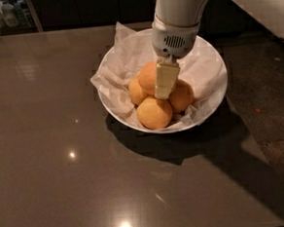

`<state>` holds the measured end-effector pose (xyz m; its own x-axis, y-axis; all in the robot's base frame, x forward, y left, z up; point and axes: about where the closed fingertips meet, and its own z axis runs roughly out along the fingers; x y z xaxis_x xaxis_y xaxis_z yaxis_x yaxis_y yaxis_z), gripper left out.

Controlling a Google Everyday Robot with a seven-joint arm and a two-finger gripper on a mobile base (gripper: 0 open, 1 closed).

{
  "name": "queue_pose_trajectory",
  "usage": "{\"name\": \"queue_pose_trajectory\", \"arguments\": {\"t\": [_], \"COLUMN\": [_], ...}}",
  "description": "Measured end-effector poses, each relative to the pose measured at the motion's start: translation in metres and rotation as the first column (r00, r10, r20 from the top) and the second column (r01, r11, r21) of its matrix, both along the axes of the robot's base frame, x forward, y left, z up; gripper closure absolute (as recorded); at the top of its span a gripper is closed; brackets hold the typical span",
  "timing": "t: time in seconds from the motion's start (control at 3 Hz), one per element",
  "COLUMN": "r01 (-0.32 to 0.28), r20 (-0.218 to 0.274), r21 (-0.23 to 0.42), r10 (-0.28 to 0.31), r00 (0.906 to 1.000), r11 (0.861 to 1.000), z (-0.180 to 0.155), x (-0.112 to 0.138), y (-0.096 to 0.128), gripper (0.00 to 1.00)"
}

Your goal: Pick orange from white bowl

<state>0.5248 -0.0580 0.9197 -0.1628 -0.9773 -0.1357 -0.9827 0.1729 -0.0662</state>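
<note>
A wide white bowl (214, 98) lined with crumpled white paper stands on the dark table. Several oranges lie piled in its middle: one at the front (154, 113), one at the left (136, 90), one at the right (183, 97), and one at the back (148, 75). My gripper (166, 95) hangs straight down from the white arm over the bowl. Its pale tip reaches into the middle of the pile, between the back and right oranges. It hides part of the pile.
The glossy dark table (62, 155) stretches to the left and front of the bowl. Its right edge runs diagonally past the bowl, with dark speckled floor (274, 121) beyond. Bottles (3, 15) stand on a shelf at the far back left.
</note>
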Motion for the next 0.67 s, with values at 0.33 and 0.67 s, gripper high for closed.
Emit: {"name": "queue_pose_trajectory", "arguments": {"t": [0.33,0.67], "r01": [0.000,-0.026], "r20": [0.000,0.061], "r21": [0.000,0.028], "r10": [0.000,0.024], "r00": [1.0000,0.9979], "r11": [1.000,0.999], "z": [0.000,0.013], "x": [0.000,-0.004], "y": [0.000,0.004], "gripper": [0.77,0.99]}}
